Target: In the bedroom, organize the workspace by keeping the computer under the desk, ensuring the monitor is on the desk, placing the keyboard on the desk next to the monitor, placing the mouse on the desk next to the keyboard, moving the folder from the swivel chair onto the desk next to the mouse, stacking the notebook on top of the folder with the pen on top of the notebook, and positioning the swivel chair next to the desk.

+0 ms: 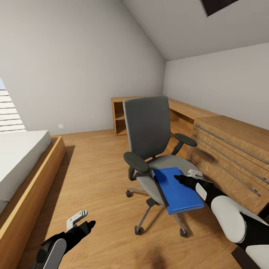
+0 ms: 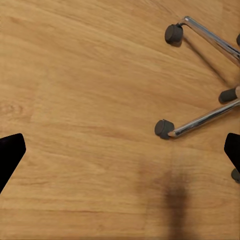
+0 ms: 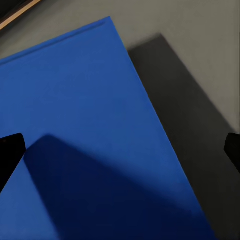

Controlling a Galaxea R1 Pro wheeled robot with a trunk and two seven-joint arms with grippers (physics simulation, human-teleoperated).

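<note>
The grey swivel chair (image 1: pixel 147 127) stands mid-room on the wood floor. A bright blue folder (image 1: pixel 175 190) lies flat on its seat and overhangs the front edge. My right gripper (image 1: pixel 188 176) hovers open just above the folder's right side. In the right wrist view the folder (image 3: pixel 85 125) fills only the left and middle part of the gap between the fingers of the right gripper (image 3: pixel 120 150), beside the grey seat (image 3: pixel 200 85). My left gripper (image 1: pixel 83 221) hangs open low over the floor, left of the chair's chrome base (image 2: pixel 200 120). The desk, computer, monitor, keyboard, mouse, notebook and pen are out of view.
A bed in a wooden frame (image 1: pixel 33 175) runs along the left. A light wooden drawer cabinet (image 1: pixel 231 157) stands close on the right, behind the chair. An open wooden shelf unit (image 1: pixel 120 116) sits against the far wall. Wood floor (image 1: pixel 93 168) lies between bed and chair.
</note>
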